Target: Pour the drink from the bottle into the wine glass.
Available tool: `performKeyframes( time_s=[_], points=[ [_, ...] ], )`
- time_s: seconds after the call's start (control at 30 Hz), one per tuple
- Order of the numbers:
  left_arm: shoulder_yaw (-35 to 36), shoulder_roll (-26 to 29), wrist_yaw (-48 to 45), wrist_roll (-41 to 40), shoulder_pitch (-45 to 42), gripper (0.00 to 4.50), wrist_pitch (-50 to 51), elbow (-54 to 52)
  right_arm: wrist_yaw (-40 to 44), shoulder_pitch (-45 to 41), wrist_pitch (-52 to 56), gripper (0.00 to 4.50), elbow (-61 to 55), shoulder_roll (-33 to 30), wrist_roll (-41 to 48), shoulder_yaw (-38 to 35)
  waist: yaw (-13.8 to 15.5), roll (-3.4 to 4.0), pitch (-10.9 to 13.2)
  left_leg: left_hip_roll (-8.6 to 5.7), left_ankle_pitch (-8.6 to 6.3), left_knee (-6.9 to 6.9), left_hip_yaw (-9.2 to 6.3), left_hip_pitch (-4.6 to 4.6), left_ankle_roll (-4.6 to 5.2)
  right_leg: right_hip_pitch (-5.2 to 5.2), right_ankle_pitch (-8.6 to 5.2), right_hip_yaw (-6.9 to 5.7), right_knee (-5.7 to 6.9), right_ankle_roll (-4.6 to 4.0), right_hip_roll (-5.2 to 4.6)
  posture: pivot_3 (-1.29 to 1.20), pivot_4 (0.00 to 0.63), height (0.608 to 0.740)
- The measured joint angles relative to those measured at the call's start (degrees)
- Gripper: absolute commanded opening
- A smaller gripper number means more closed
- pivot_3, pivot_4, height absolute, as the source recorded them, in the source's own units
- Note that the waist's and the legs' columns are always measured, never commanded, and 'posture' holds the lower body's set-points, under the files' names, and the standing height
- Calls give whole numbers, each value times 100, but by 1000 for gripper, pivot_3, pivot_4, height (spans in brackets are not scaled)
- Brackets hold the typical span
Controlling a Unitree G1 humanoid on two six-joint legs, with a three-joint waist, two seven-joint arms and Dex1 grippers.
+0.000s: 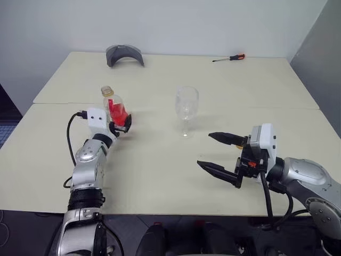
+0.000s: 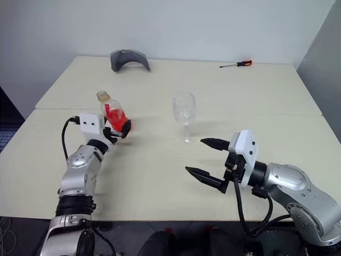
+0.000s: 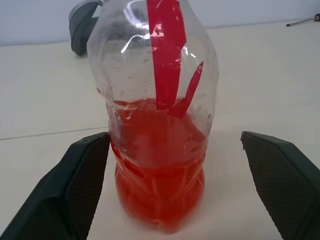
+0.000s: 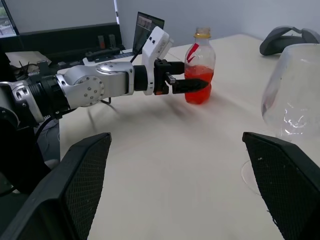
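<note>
Early stage: L gripper (image 1: 123, 124) fingers wide open either side of bottle (image 1: 115, 108), no grip yet. R gripper (image 1: 217, 153) open, empty, near wine glass (image 1: 186, 110). Glass empty; grasp + pour left.

Lab, bare tables (image 1: 160, 176), screwdriver (image 1: 229, 58), monitor (image 4: 149, 26)

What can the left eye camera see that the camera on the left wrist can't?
The left eye view alone takes in the empty wine glass standing right of the bottle, the open right claw near the table's front edge, and the left arm itself. The left wrist view alone gives a close look at the red drink filling the lower part of the bottle, between the left claw's fingers. Both show the bottle, the screwdriver, the grey curved object and the table.
</note>
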Motion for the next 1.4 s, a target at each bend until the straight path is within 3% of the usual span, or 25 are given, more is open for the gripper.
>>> performKeyframes(
  time_s=[0.47,0.57,0.77,0.87,0.97,1.2,1.4],
  points=[
    [-122,47,-75,286,-1271,4500,-1331,2292,-211,-94,8,4480,4,36,2,183,-3,-1,0,-3,2,6,-3,-6,-4,-2,1,-5,2,0,-2,0,150,740],
    [-121,47,-88,290,-1351,3889,-1488,2517,-249,-94,9,4500,4,36,4,183,-4,-1,0,-4,2,8,-3,-6,-3,-2,1,-5,4,0,-3,0,150,740],
    [-121,48,-160,282,-1366,2127,-1643,2668,-252,-138,9,4500,11,43,2,186,-6,-1,0,-4,2,8,-2,-5,-3,-3,1,-4,7,0,-2,0,150,740],
    [-124,47,-236,282,-1363,1543,-1631,2659,-262,-212,6,4500,71,81,-5,188,-7,-1,0,-4,2,9,-3,-5,-3,-3,1,-4,7,0,-2,0,150,740],
    [-140,46,-281,282,-1350,1260,-1506,2550,-271,-235,4,4500,135,107,-57,207,-9,-1,0,-4,2,9,-3,-6,-3,-3,1,-4,7,0,-2,0,150,740],
    [-419,64,-785,278,-1456,1240,-840,1935,-447,-550,17,4500,332,183,-66,203,-12,-2,1,-4,5,13,-4,-11,-6,-6,1,-6,9,-1,-2,0,150,740],
    [-1040,327,-1897,442,-2703,1240,-504,2030,-671,-1352,85,4500,912,191,-158,151,-16,-8,4,-8,12,18,-9,-26,-17,-11,1,-16,6,-1,-2,0,150,740]
  ],
)
